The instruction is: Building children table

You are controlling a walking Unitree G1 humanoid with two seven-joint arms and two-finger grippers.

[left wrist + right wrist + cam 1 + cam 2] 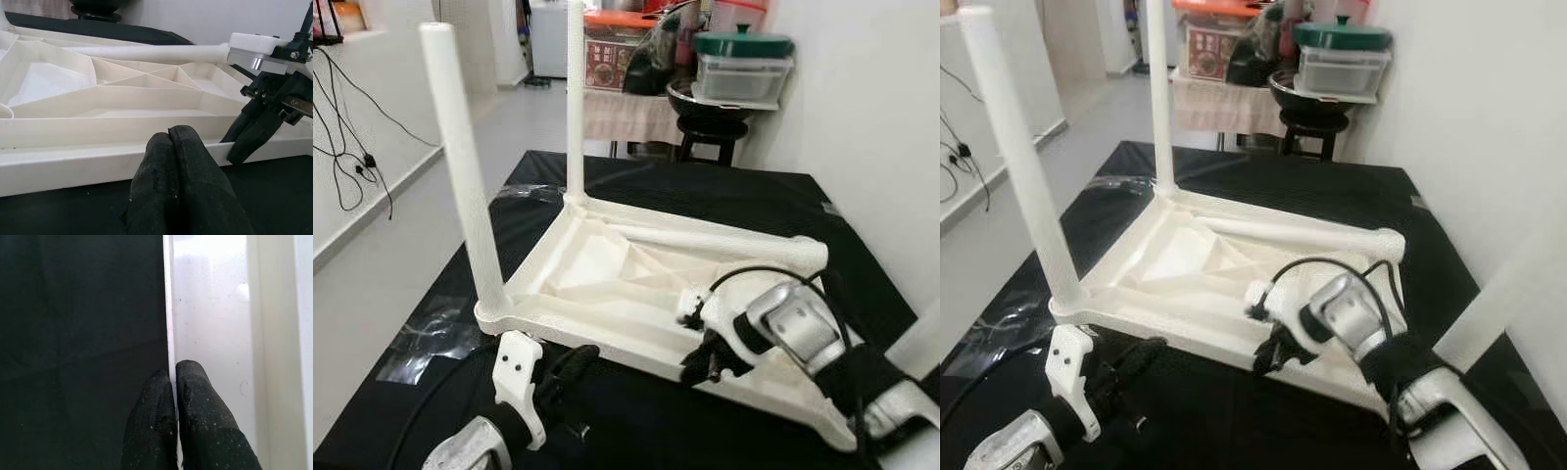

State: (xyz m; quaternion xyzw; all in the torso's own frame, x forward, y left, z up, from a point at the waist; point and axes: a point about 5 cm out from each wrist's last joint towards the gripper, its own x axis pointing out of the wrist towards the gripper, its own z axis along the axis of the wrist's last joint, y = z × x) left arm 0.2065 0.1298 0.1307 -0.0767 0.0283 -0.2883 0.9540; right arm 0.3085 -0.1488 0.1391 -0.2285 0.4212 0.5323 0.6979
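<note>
- The upturned white tabletop (pixel 607 284) lies on the black mat (pixel 724 196), underside ribs facing up, with two legs (pixel 460 157) upright on its left side.
- A third leg (pixel 724 245) lies flat along the far edge, long axis running left to right, just beyond your right gripper (pixel 705 360).
- That gripper pinches the tabletop's thin near rim (pixel 169 308), one finger on each side.
- Your left gripper (pixel 171 161) is pressed together, empty, just short of the same rim.
- The right arm looks nearer the loose leg.

Left gripper (pixel 178 166) closed; right gripper (pixel 172 382) pinched tight.
</note>
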